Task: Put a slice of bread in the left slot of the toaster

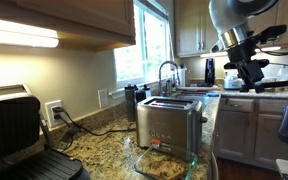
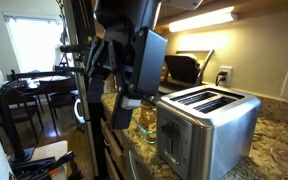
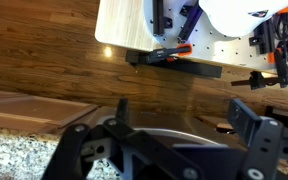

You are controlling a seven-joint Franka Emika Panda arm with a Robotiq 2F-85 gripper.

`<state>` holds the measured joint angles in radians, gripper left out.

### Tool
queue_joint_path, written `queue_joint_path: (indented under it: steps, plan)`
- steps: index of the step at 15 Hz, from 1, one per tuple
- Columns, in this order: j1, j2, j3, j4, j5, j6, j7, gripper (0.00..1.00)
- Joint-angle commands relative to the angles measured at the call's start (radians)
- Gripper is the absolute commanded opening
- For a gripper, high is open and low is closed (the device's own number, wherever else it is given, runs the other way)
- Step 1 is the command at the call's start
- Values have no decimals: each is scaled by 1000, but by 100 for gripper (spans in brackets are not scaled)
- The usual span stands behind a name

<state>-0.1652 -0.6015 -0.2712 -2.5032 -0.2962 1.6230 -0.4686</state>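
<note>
The stainless-steel toaster [image 1: 170,122] stands on the granite counter and shows in both exterior views [image 2: 209,125], its two top slots empty. A tan speckled slice of bread [image 1: 160,161] lies in a clear glass dish [image 1: 189,160] in front of the toaster. My gripper [image 1: 248,72] hangs high in the air beyond the counter's edge, well off to the side of the toaster [image 2: 124,103]. In the wrist view its fingers [image 3: 184,115] are spread wide with nothing between them, over a wooden floor.
A black hinged grill press [image 1: 14,135] sits beside the toaster. A sink faucet [image 1: 167,72] and window are behind. A table and chairs [image 2: 29,85] stand beyond the counter. A white table [image 3: 144,25] is below the wrist.
</note>
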Motion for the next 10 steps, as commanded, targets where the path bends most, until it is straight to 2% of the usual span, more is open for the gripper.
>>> queue_joint_path:
  steps: [1,10]
  plan:
    - [14,-85,20,-56,-23,-27,-5,100]
    - [74,-177,87,-140,-20,-43,5,100]
